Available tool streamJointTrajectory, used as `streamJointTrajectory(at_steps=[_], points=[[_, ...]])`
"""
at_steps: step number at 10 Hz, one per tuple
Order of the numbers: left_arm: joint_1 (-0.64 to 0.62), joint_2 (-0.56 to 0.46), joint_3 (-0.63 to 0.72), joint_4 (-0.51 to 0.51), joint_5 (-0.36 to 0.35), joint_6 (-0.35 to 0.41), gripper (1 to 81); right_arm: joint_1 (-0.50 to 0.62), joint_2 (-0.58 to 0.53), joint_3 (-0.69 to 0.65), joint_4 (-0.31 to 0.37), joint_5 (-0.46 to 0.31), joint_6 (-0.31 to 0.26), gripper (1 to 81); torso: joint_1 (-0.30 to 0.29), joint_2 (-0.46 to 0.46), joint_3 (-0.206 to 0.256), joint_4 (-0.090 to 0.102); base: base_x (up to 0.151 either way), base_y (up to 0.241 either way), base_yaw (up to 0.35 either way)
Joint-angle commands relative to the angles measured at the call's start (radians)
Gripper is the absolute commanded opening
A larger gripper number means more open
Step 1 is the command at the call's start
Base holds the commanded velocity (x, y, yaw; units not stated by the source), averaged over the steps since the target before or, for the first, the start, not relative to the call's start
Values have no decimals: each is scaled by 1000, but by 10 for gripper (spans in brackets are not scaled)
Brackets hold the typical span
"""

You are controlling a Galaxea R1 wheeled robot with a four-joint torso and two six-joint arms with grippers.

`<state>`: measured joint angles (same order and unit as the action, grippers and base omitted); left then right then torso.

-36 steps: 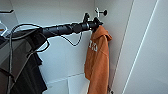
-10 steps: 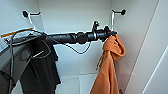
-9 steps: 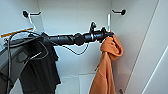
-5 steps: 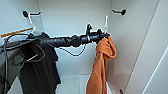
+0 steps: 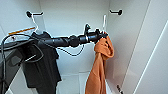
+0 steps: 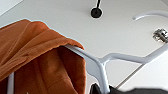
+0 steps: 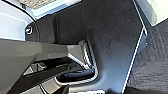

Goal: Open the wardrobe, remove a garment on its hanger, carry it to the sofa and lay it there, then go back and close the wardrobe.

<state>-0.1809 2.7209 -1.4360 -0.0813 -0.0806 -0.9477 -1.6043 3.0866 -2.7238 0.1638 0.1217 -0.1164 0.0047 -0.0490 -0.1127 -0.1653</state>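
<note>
The wardrobe (image 5: pixel 75 15) stands open, its white inside facing me. My left arm reaches in from the left, and my left gripper (image 5: pixel 101 36) is shut on the neck of the white hanger (image 5: pixel 104 21) (image 6: pixel 120 58). The garment (image 5: pixel 100 65) (image 6: pixel 37 57), an orange hoodie, hangs bunched from that hanger near the right inner wall. In the left wrist view the hanger's neck runs down to the dark gripper at the picture's edge. The right wrist view faces the robot's dark body (image 7: pixel 107 37) and grey carpet (image 7: pixel 155 62).
A black T-shirt (image 5: pixel 42 65) on its own white hanger (image 5: pixel 36 25) hangs at the left of the wardrobe, close beside my arm. Black wall hooks (image 5: pixel 31 13) (image 5: pixel 117 11) sit high on both sides. A white door (image 5: pixel 155 62) stands open on the right.
The left arm and the orange garment have shifted slightly left and down. Some seconds ago the garment hung higher and flatter against the right wall.
</note>
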Motion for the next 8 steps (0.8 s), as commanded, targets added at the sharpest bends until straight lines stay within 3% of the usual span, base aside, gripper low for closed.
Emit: streamJointTrajectory(at_steps=[1, 8], points=[[-211, -2, 6, 31, -93, 13, 10, 29, 6, 7, 8, -57, -3, 811, 0, 0, 0, 0, -110, 0, 0], [-202, -10, 29, 32, -93, 15, 10, 28, 6, 6, 8, -57, -3, 811, -1, 0, 0, 0, -123, 0, 0]])
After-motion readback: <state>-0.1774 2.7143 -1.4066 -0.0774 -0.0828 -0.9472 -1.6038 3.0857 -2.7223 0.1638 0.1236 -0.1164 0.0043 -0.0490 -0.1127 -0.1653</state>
